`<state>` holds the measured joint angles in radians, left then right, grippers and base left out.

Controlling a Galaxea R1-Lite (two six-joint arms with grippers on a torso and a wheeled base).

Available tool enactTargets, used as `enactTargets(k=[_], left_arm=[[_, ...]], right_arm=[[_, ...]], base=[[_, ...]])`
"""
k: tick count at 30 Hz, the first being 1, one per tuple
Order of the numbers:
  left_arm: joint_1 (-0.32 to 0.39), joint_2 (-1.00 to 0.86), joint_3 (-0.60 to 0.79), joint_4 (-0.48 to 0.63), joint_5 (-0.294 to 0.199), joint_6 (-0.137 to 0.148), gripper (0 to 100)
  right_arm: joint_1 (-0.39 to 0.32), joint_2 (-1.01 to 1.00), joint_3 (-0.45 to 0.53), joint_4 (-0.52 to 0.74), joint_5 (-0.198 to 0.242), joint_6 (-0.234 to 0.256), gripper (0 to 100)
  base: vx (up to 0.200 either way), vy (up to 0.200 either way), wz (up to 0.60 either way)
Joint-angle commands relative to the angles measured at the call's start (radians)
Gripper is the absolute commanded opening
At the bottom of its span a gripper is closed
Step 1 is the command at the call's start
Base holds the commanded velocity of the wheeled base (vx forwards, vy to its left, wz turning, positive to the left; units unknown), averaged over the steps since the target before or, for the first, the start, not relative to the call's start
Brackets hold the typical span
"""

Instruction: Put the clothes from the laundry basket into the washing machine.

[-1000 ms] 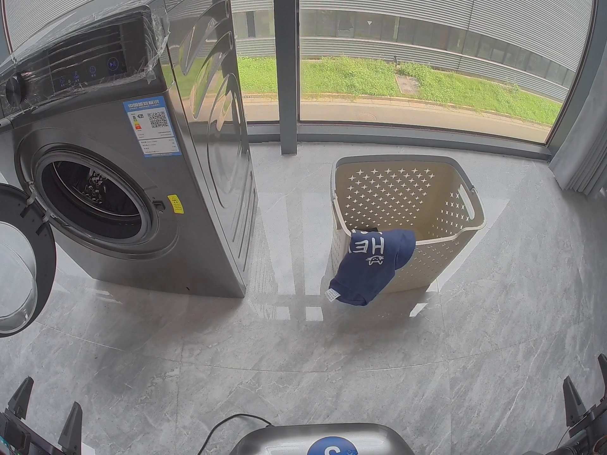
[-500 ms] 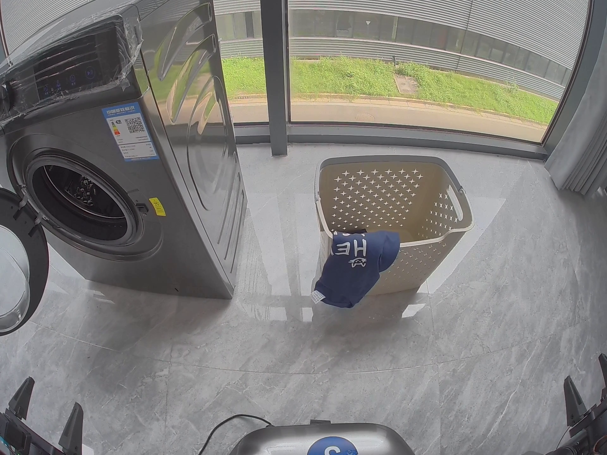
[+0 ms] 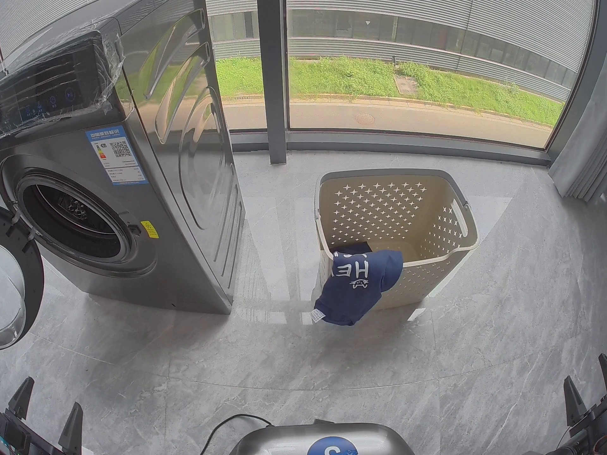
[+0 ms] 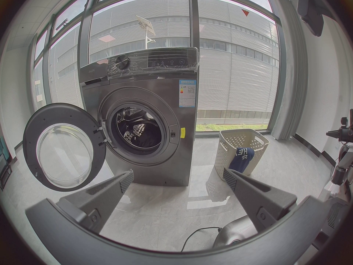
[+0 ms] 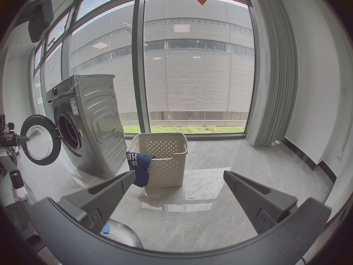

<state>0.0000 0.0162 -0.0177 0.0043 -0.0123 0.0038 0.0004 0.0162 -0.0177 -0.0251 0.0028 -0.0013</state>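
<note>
Left tool (image 4: 177, 173), right tool (image 5: 177, 173): spread, nothing held. Navy T-shirt (image 3: 356, 285): draped over the laundry basket (image 3: 392, 175) rim, well ahead of both. Risk: it may be dragged onto the floor (image 3: 316, 361) if pinched loosely.

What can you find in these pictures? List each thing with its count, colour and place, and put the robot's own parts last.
washing machine: one, grey, on the floor to the robot's left
door: one, dark rim with clear glass, swung open at the machine's left
laundry basket: one, cream, on the floor right of the machine, before the window
garment: one, dark blue with white print, draped over the basket's near rim and hanging outside
window: one glass wall with a dark post, behind machine and basket
curtain: one, grey, at the far right
floor: grey marbled tiles
left pincer: one, black, open, low at the robot's left
right pincer: one, black, open, low at the robot's right
</note>
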Motion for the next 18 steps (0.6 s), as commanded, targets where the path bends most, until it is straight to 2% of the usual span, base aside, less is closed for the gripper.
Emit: enactTargets(k=[1,10,18], left_arm=[[0.000,-0.010,0.015,0.000,0.000,0.001,100],[0.000,-0.010,0.015,0.000,-0.001,-0.001,100],[0.000,-0.010,0.015,0.002,-0.001,-0.001,100]], right_arm=[[0.001,-0.010,0.018,-0.001,0.000,0.000,100],[0.001,-0.010,0.018,-0.004,-0.010,0.012,100],[0.001,-0.010,0.018,-0.001,-0.007,0.010,100]], base=[[0.000,-0.200,0.00],[0.000,-0.200,0.00],[0.000,0.000,0.00]])
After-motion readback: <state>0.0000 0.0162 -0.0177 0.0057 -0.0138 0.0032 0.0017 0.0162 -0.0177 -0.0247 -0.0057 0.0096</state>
